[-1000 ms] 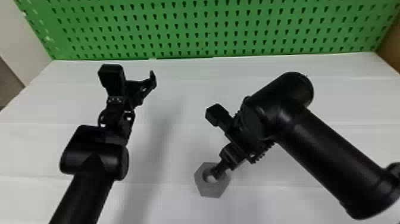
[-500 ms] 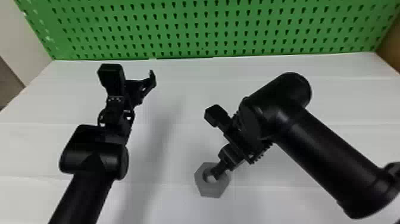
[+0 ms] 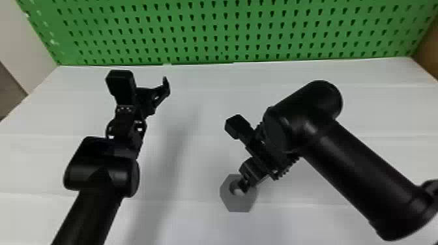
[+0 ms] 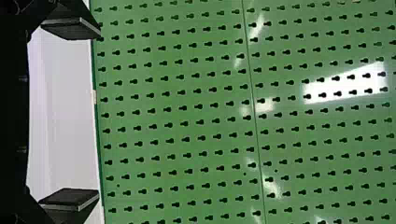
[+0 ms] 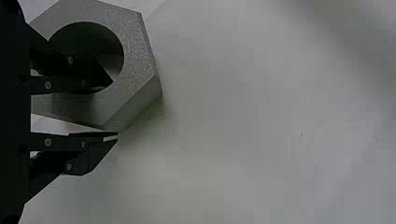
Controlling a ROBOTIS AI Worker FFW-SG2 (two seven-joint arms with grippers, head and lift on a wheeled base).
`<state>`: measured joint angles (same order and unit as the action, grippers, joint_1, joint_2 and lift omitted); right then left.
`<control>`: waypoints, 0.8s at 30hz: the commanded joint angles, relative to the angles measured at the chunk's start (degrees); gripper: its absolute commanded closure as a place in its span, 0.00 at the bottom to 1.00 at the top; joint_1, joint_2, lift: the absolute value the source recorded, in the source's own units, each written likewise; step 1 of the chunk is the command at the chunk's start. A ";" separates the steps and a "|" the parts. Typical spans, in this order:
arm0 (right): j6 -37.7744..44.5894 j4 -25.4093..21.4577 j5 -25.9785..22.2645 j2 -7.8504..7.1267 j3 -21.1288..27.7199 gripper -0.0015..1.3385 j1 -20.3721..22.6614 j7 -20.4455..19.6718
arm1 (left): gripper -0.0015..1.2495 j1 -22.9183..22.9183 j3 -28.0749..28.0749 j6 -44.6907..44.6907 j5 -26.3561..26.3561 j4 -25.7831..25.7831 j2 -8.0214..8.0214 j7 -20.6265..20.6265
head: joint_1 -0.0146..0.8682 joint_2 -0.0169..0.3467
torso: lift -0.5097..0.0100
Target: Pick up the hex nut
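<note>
- Look, the hex nut [image 5: 135,51] has slid a tiny bit toward the robot's right and away from you since the last looks. The right arm has hardly moved, so I think the squeeze pulled the nut over.
- The right gripper [image 5: 115,109] is pinched in close on one side of the nut. One finger [image 5: 88,83] is down in the hole, and the other finger [image 5: 100,151] is against or just beside the outer wall. I judge that you have hold of it.
- That means the grabbing part looks almost done. The nut lies flat on the white table [image 3: 208,97], so the lift is left to do.
- Next, you should go up straight and slow. You can't tell from here how hard the fingers press, and holding just one side could let the nut tip or swing.
- The left gripper [image 4: 98,112] is spread wide with nothing in it. It waits up by the green board [image 3: 228,32], well apart from the nut.
- You have no thing in the way of a lift that I can see. Just keep the right arm off the left one and the board.
</note>
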<state>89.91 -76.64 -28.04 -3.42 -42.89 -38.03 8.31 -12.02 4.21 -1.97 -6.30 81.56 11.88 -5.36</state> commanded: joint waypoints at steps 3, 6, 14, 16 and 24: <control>0.17 0.00 0.00 0.00 0.00 0.76 0.06 -0.05 | 0.07 0.07 0.10 -0.05 -0.12 0.00 0.16 0.00 | 0.91 0.46 | 0.82; 0.17 0.00 0.00 0.00 0.18 0.76 0.06 0.04 | 0.07 -0.02 0.19 -0.05 -0.20 0.00 0.16 0.00 | 0.91 0.46 | 0.82; 0.17 0.00 -0.52 0.00 0.44 0.76 0.06 0.04 | 0.07 -0.11 0.28 -0.14 -0.29 0.00 0.16 0.00 | 0.91 0.46 | 0.82; 0.17 0.00 -1.23 -0.09 0.71 0.76 0.23 0.04 | 0.07 0.07 0.28 -0.05 -0.38 0.00 0.16 0.00 | 0.91 0.46 | 0.82; 0.17 -2.64 -0.88 -0.35 4.49 0.76 1.20 0.04 | 0.07 0.33 0.36 -0.05 -0.56 0.00 0.25 0.00 | 0.91 0.46 | 0.82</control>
<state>89.91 -77.45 -29.69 -3.61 -40.41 -37.45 8.35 -11.87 4.45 -2.04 -6.76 81.56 12.11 -5.36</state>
